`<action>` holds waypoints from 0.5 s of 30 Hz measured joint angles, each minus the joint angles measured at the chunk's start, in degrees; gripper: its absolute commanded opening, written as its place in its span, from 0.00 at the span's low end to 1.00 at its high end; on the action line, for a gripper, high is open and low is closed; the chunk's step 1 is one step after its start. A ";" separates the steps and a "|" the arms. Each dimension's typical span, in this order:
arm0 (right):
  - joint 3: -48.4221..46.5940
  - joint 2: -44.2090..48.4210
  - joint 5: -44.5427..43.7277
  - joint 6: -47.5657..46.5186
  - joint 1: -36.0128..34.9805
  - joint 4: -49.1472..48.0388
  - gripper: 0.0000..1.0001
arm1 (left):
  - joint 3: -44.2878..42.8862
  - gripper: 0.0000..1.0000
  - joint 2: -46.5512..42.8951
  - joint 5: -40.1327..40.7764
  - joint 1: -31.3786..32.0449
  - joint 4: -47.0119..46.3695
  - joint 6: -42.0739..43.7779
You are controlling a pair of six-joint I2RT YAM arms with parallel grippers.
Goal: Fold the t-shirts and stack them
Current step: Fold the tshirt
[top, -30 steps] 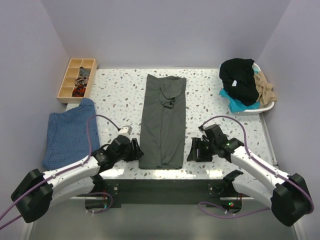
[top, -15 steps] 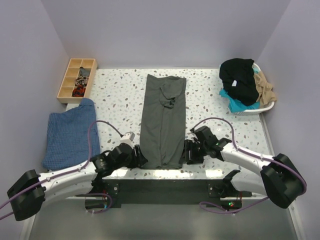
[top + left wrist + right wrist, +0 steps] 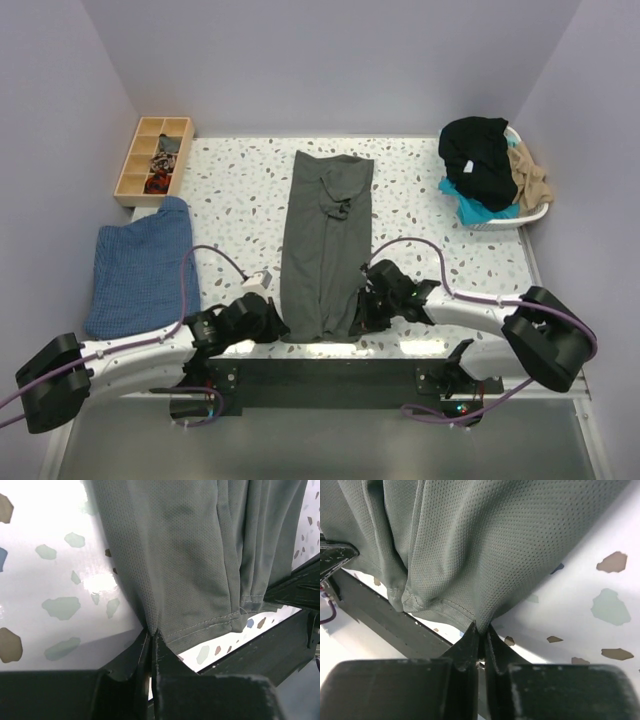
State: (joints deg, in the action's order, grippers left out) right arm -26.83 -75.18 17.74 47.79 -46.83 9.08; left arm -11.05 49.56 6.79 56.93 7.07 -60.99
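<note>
Speckled worktop (image 3: 240, 190) fills the view, and the charcoal t-shirt (image 3: 325, 240) lies down its centre as a long narrow strip, twelve to six o'clock. At the near hem, the left end effector (image 3: 152, 637) is pinched tight on the seven-o'clock corner, the right end effector (image 3: 481, 630) clamped on the five-o'clock one. Looks like the lengthwise fold: next, lift both corners together and carry them towards twelve.
</note>
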 measured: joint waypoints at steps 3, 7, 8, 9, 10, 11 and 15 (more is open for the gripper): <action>-0.09 0.74 -1.86 0.31 -1.05 0.81 0.00 | -0.09 0.00 0.20 0.24 0.24 0.17 0.07; -1.05 5.03 -5.84 -0.33 -1.66 5.99 0.00 | -1.66 0.00 0.22 1.20 0.33 3.37 0.74; -1.64 6.88 -6.80 -0.57 -1.66 7.63 0.00 | -2.32 0.00 0.22 1.49 0.37 4.55 0.92; -2.43 8.74 -7.89 -0.87 -1.66 9.05 0.00 | -3.30 0.00 0.22 1.84 0.42 6.01 1.38; -3.37 10.36 -8.48 -1.20 -1.66 10.27 0.00 | -4.83 0.00 0.20 2.45 0.46 7.82 1.99; -4.46 11.63 -9.40 -1.60 -1.66 11.32 0.00 | -5.97 0.00 0.17 2.82 0.48 8.76 2.23; -8.31 13.66 -11.28 -2.99 -1.64 14.08 0.00 | -11.96 0.00 0.07 5.07 0.48 12.41 4.11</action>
State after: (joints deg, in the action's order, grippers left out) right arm -35.14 -61.52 6.46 44.80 -48.47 23.16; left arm -23.00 49.63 11.86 57.41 19.49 -56.88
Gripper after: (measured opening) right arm 0.025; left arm 0.028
